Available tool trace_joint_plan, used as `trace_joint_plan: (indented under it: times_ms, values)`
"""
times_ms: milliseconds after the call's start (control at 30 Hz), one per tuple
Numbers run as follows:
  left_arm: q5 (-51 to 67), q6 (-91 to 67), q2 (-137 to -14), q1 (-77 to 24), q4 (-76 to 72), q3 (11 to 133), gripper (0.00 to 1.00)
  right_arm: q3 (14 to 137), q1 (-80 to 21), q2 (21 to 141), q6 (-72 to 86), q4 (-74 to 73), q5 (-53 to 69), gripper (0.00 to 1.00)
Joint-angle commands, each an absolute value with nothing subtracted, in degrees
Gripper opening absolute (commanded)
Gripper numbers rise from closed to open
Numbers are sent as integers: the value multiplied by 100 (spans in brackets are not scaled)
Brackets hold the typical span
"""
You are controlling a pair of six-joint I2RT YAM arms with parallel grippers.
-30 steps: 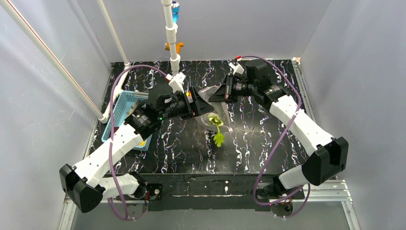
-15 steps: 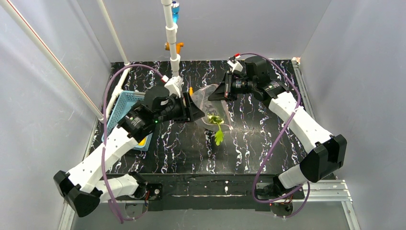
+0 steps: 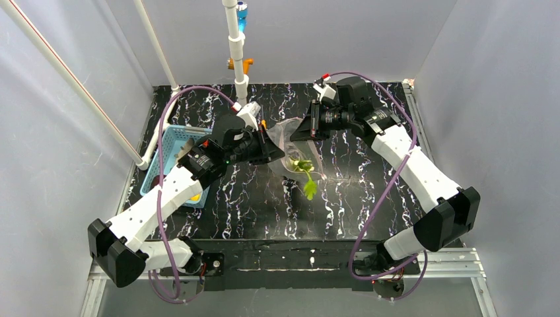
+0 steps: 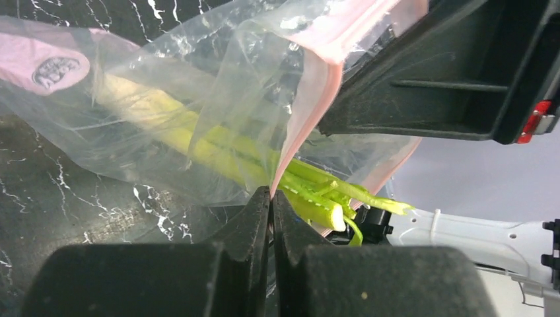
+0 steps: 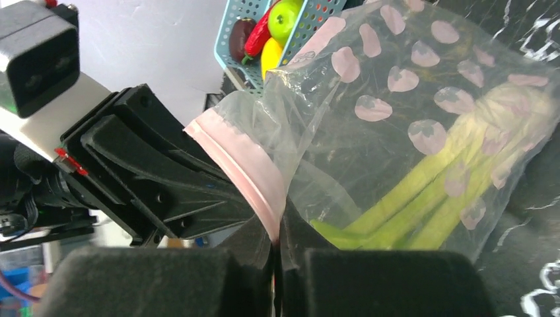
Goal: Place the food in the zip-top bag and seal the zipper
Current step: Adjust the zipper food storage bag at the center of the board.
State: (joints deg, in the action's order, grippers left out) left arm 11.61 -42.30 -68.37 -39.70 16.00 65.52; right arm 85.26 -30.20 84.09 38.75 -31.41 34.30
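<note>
White-shelled arms (image 3: 409, 162), black joints (image 3: 449, 221), purple cables (image 3: 157, 152) — wedge-shaped matte black claws (image 4: 271, 201)

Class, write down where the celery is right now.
In the top view, the celery lies mid-table, mostly inside the clear bag, right of the blue basket, leafy tip poking out.

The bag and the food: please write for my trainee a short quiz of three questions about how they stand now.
1. Where does the apple lie?
2. True or false: the celery lies wholly outside the bag.
3. The left pincer and the right pincer are both shut on: A) the celery B) the zipper C) the apple.

Key
1. In the basket.
2. False: its stalk is inside the bag.
3. B.
</note>
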Motion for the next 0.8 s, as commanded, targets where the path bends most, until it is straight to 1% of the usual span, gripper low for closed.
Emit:
trace_joint_plan:
  times_ms: [0,67,167,233,367,500,567,633,700,767]
  values:
    - [896,-4780,-6490,-3948,1214,6264,0,9076,-3067,8262,2867,-3778,2696,25]
    - [668,-5239,-6357,-3953,1235,6212,0,9123,-3067,8156,2304,-3912,2356,38]
    - [524,-5759,-6289,-3955,1238,6214,0,9143,-3076,7893,1487,-3980,2141,52]
    - [374,-6071,-6259,-3952,1285,6199,0,8725,-3076,7501,1146,-3706,2055,62]
    - [93,-6524,-6147,-3952,1300,6106,0,7264,-3072,6147,1024,-2488,2027,76]
    - [-164,-6817,-6024,-3950,1169,5983,0,5890,-3076,4899,1031,-1658,2010,77]
    - [-219,-6906,-5990,-3955,1108,5940,0,5299,-3085,4392,836,-1402,2209,79]
    - [-268,-7053,-5953,-3954,1052,5893,0,4962,-3282,4086,571,-1470,2368,76]
    - [-314,-7108,-5922,-3952,1022,5866,0,4638,-3602,3808,443,-1420,2066,76]
    - [-358,-7119,-5892,-3951,990,5861,0,4269,-4047,3580,268,-1224,1596,78]
